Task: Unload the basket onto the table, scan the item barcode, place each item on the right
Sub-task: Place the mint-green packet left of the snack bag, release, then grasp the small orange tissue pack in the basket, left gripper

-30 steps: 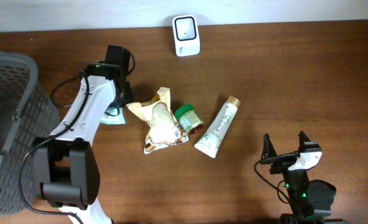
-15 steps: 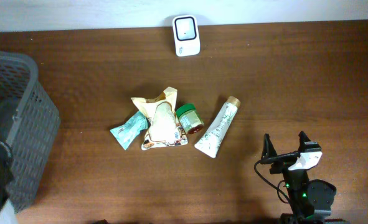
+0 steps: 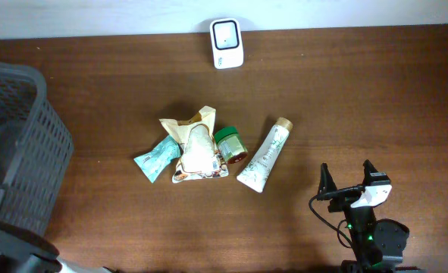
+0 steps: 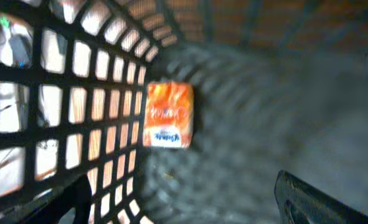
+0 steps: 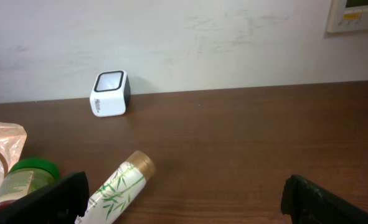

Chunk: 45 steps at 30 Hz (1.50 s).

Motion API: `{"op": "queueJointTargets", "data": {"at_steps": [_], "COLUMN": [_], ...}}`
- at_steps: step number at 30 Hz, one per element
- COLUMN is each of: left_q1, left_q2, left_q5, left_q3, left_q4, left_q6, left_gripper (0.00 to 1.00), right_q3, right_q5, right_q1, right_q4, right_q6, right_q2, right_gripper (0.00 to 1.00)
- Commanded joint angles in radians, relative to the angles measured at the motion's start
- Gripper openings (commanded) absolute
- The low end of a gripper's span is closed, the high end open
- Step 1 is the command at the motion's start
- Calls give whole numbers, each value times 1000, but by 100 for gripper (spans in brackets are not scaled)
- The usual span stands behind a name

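My left wrist view is smeared: the orange packet (image 4: 169,116) in the basket (image 4: 233,93) has print I can't read. Overhead, the left edge cuts that basket off. My right fingers (image 5: 62,190) show in full there.
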<state>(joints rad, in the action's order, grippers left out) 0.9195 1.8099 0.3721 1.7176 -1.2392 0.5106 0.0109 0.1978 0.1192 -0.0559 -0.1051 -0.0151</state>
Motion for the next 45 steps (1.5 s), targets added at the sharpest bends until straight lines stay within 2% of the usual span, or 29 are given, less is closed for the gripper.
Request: {"op": "queueJointTargets", "data": {"at_steps": [1,9,18,20,21,24,26,28,29,32,35,39,42,44,45], "left_q1": [6,98,103,103,103,103,103,103,103,100,39,-132,-264,-266,-262], "left_q2": [4,4,4,13,22,25,25,25,24,11,-121,-365,-575,-598,-578], "left_q5": [-3,0,1,1,1,-3,-3,-13,-21,-90,-108,-107,-98,-48,-46], "left_q3": [-145,-362,-575,-592,-602,-607,-607,-606,-606,-554,-460,-405,-353,-355,-356], "left_q4": [98,315,636,670,683,693,694,694,694,659,618,621,631,578,554], "left_q6": [-35,-82,-169,-194,-215,-215,-215,-214,-214,-214,-222,-282,-388,-391,-340], "left_gripper": [90,92,96,94,91,59,24,4,0,0,0,0,0,0,0], "right_q3": [-5,-5,-5,-5,-5,-5,-5,-5,-5,-5,-5,-5,-5,-5,-5], "right_q5": [5,5,5,5,5,5,5,5,5,5,5,5,5,5,5], "right_q1": [6,6,6,6,6,6,6,6,6,6,6,6,6,6,6], "right_q4": [-7,-7,-7,-7,-7,-7,-7,-7,-7,-7,-7,-7,-7,-7,-7], "right_q6": [-7,-7,-7,-7,-7,-7,-7,-7,-7,-7,-7,-7,-7,-7,-7], "right_q2": [6,6,6,6,6,6,6,6,6,6,6,6,6,6,6], "right_gripper": [98,98,98,98,98,98,98,98,98,98,98,98,98,98,98]}}
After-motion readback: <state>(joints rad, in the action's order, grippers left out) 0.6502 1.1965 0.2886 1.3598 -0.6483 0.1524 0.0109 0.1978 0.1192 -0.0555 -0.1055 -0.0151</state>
